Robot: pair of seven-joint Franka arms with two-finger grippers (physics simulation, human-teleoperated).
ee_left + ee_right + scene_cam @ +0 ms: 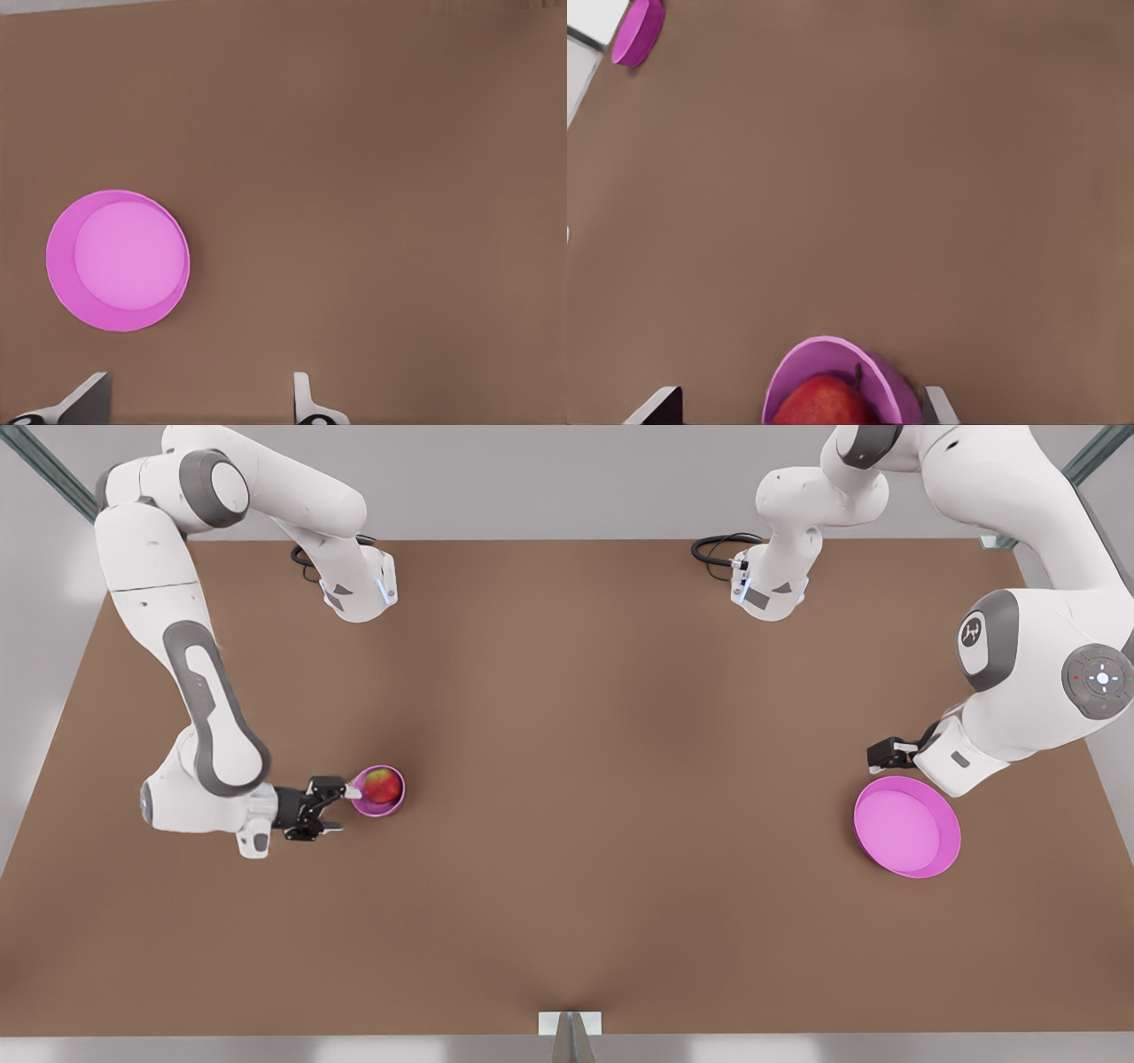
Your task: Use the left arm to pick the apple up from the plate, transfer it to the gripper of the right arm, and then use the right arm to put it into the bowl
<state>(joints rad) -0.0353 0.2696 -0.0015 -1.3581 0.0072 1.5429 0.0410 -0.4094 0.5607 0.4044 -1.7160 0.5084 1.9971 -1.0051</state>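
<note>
A wide brown table (pixel 567 779) is seen from above, evenly lit. It is bordered by pale grey floor (pixel 532 478). Metal frame struts (pixel 53 474) are set at its far corners.

Brown table (pixel 567 779): bowl (pixel 392 804), plate (pixel 907 826).

In the right wrist view the frame edge cuts the apple (pixel 824 403) and bowl (pixel 799 367) at six o'clock. In the front view the left claw (pixel 886 755) is partly hidden behind its wrist.
</note>
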